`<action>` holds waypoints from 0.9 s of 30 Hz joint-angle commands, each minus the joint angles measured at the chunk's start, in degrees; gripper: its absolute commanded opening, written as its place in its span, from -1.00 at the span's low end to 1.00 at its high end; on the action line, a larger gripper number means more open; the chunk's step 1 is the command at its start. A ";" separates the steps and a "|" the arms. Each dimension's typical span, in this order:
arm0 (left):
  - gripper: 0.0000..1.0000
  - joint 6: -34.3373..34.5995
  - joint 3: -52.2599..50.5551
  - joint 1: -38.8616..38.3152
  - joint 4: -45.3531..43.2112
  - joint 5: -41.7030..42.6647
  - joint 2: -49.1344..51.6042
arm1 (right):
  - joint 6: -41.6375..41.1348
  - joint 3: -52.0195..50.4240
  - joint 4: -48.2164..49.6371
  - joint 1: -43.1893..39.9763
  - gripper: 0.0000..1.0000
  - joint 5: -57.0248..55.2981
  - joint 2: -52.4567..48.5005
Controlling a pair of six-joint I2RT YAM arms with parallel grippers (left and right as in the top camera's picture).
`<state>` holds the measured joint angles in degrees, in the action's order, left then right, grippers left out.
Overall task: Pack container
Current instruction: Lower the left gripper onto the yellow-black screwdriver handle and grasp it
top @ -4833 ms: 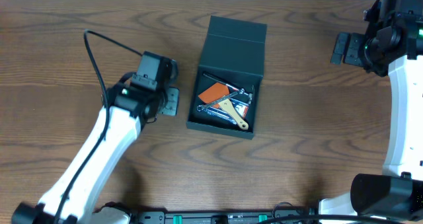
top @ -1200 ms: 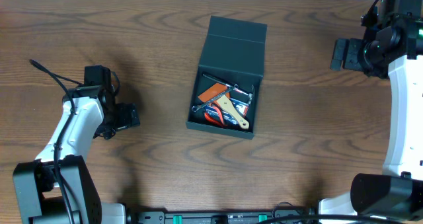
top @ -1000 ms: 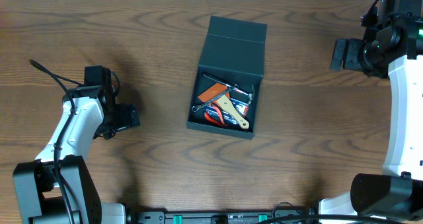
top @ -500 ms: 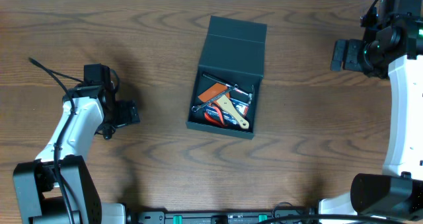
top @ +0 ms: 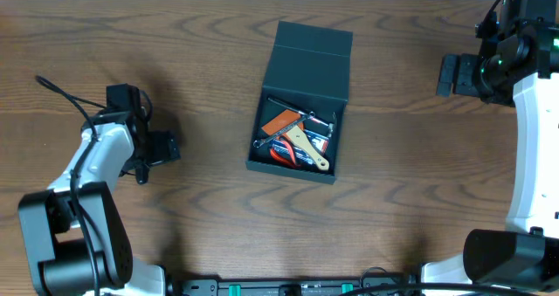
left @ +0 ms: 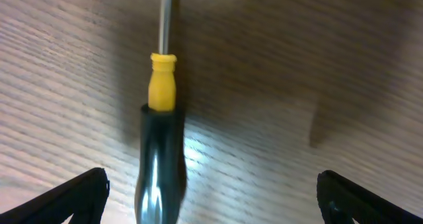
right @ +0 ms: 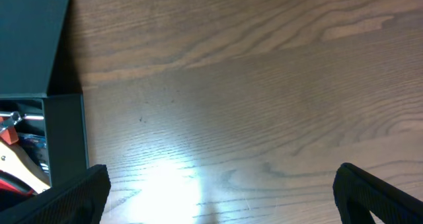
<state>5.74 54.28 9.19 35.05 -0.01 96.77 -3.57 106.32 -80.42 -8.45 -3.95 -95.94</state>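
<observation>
**Inspector:** State of the grippers at the time of inspection?

**Examiner:** The left gripper (left: 211, 182) hung low over the table (top: 419, 200), well to the left of the container (top: 313, 58). Its fingers were spread wide on either side of a black-and-yellow screwdriver (left: 160, 151) and touched neither side of it. The right gripper (top: 447, 72) was parked at the far right, fingers likewise released, with bare wood between them.

**Inspector:** Hazards noted?

**Examiner:** Three, all matters of judgement. The handle lay off-centre, nearer one finger, so closing the fingers could nudge or roll it before the second finger met it. The handle looked glossy and round, and a pinch there might slip. The long steel shaft could also catch the box wall or the tools already inside on the way down.

**Inspector:** Condition of the container?

**Examiner:** It was a dark teal-green matte box standing mid-table, its hinged lid thrown back flat on the far side. It was already crowded with a wooden-handled putty knife (top: 307, 148), red-handled pliers (top: 278, 154) and an orange piece (top: 281, 121). Little bare floor was left, and a screwdriver resting high could stop the lid from shutting. The box being cardboard, a bump might shift it.
</observation>
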 commanded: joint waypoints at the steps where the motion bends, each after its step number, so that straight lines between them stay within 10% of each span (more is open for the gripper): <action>1: 0.97 -0.76 -0.17 1.11 -0.94 -0.61 1.77 | 0.90 -0.31 -0.35 -0.48 0.98 -0.55 -0.07; 27: 0.78 -0.76 -0.17 1.51 2.38 0.92 7.91 | 0.90 -0.31 -1.44 -0.48 0.98 -0.55 -0.07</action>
<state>5.85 55.88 10.81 36.60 1.58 101.27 -3.57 106.32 -81.67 -8.45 -3.97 -95.94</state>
